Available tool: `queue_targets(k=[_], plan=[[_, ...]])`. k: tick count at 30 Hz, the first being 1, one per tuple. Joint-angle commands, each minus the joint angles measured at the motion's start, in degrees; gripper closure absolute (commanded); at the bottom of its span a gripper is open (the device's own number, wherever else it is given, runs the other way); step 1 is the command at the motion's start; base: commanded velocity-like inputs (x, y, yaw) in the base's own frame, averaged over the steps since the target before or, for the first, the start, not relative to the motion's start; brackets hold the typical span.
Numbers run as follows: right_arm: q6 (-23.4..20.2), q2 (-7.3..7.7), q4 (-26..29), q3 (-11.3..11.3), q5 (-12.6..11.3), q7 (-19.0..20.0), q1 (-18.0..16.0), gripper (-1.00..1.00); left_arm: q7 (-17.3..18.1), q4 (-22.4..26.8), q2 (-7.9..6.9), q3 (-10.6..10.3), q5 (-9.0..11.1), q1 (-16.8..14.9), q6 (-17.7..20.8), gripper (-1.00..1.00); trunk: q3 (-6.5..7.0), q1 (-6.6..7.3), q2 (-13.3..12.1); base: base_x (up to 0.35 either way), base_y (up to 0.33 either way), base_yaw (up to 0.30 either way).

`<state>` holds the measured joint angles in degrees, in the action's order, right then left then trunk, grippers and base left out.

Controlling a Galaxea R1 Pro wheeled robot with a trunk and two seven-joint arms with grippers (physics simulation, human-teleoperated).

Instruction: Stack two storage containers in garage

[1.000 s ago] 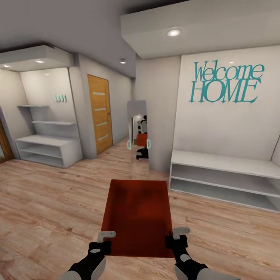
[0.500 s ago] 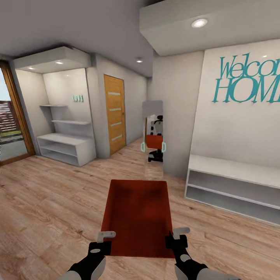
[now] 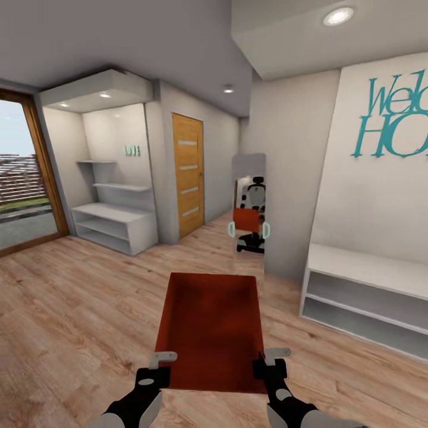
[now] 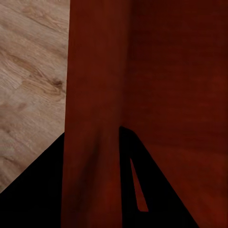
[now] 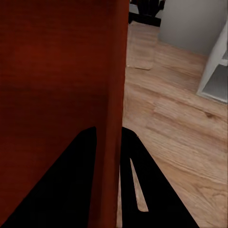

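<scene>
One orange-red open-top storage container (image 3: 211,330) hangs in front of me above pale wood planks, held by its near corners. My left gripper (image 3: 160,370) is shut on its left wall (image 4: 90,118), with a black finger on either side. My right gripper (image 3: 271,364) is shut on the right wall (image 5: 111,71) in the same way. The container's inside looks bare. The other container and the garage are out of view.
A tall mirror (image 3: 249,202) ahead reflects me and the container. A wood door with pale stripes (image 3: 189,172) stands left of it, then white shelves (image 3: 116,223) and a glass door (image 3: 24,190). A low white bench shelf (image 3: 368,291) sits right, under teal wall lettering (image 3: 395,119).
The whole view has swung left: the mirror, door and lettering have slid right and the glass door has come in. The container sits the same in both grippers.
</scene>
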<state>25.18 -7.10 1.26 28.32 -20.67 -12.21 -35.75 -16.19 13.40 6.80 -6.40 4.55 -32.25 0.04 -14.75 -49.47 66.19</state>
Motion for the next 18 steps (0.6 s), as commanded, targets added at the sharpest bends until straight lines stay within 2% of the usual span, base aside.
queue_targets(k=[1, 11, 18], plan=[[2.51, -0.02, 0.06, -4.5, -1.16, -0.8, -0.11, 1.0, -0.6, -1.09, -0.03, -0.05, 0.9, 0.0, 0.05, 1.0, -0.07, -0.03, 0.04, 0.322, 0.0, 0.27], [2.51, -0.02, 0.07, -4.5, -1.09, -0.79, -0.11, 1.0, -0.6, -1.09, -0.03, -0.1, 0.9, 0.0, 0.05, 1.0, -0.07, -0.03, 0.04, 0.322, 0.0, 0.274], [2.55, -0.02, 0.06, -4.5, -1.04, -0.74, -0.11, 1.0, -0.6, -1.09, -0.03, -0.1, 0.9, 0.0, 0.05, 1.0, -0.07, -0.03, 0.04, 0.322, 0.0, 0.064]])
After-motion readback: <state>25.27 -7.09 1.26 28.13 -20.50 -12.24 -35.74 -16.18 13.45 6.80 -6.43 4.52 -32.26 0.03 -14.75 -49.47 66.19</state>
